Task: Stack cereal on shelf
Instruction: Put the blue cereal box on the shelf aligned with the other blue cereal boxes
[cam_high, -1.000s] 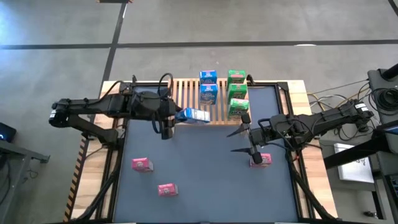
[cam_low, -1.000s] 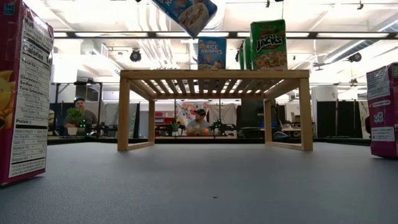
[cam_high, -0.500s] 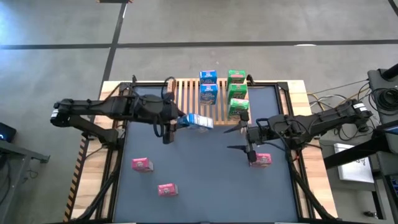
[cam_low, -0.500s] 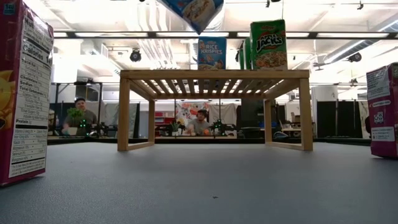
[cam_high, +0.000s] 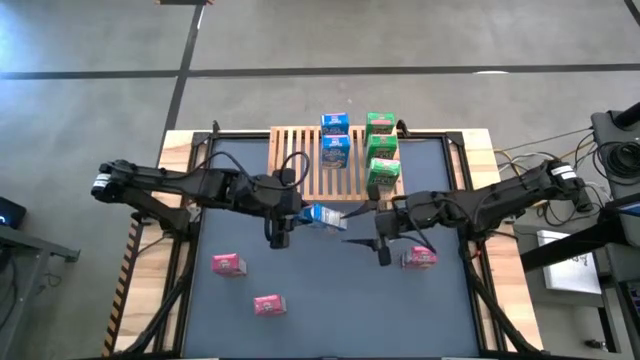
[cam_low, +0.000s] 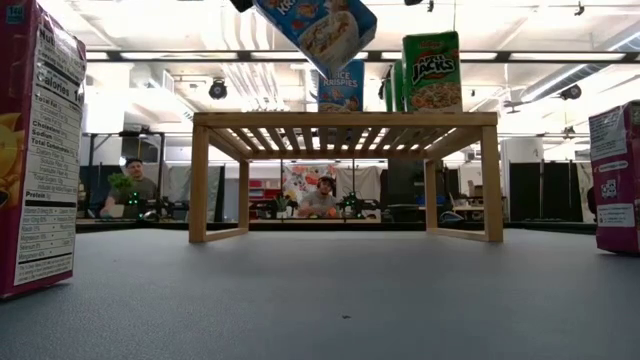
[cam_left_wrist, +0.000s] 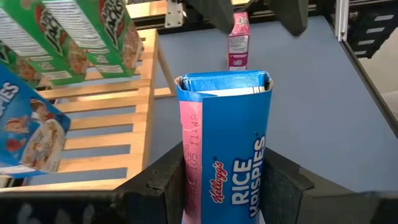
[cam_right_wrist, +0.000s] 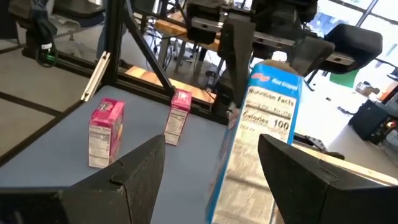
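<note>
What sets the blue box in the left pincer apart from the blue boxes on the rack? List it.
The held blue box hangs tilted in the air in the left pincer, off the shelf; the two shelved blue boxes stand upright on its slats, ungripped. Both kinds are blue Rice Krispies boxes.

grey concrete floor (cam_high: 400, 40) with dark seam lines around the black-framed table (cam_high: 320, 300); low view: open workshop, ceiling strip lights (cam_low: 180, 55), two seated people (cam_low: 322, 197) at benches, black partition panels (cam_low: 530, 190) on the right
</note>
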